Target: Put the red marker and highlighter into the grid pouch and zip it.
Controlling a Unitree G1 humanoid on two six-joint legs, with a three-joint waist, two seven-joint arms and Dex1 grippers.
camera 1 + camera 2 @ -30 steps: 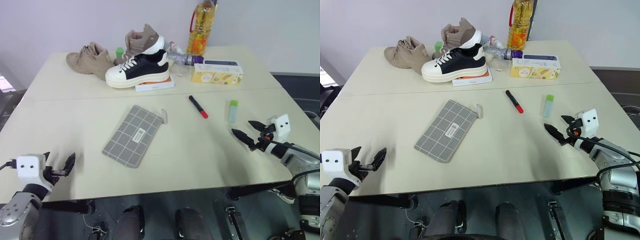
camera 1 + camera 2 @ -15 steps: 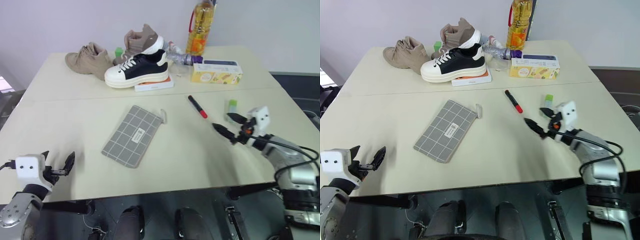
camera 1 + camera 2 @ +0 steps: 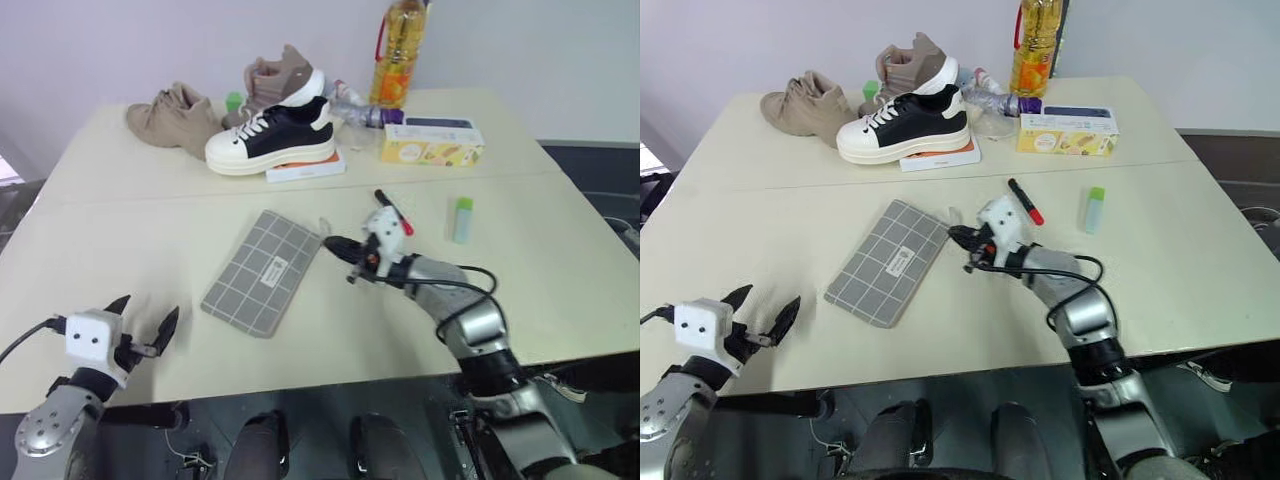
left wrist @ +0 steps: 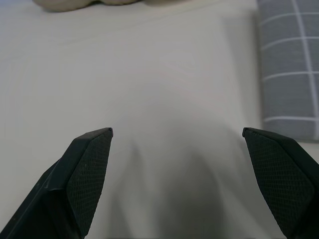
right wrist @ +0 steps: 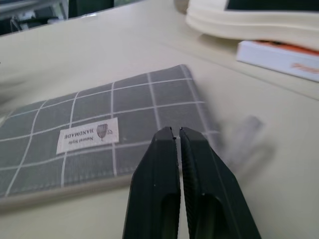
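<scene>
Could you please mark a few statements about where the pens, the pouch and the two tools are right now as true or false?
1. The marker is inside the pouch. False: it lies on the table, beside the pouch.
2. The right tool is shut with nothing in it. True.
3. The left tool is closed on the highlighter. False: it is open and empty, near the table's front edge; the highlighter lies on the table past the marker.
4. The right tool is at the pouch's corner by the zipper pull. True.
5. A black-and-white shoe rests on the pouch. False: it sits on a flat box at the back of the table.
</scene>
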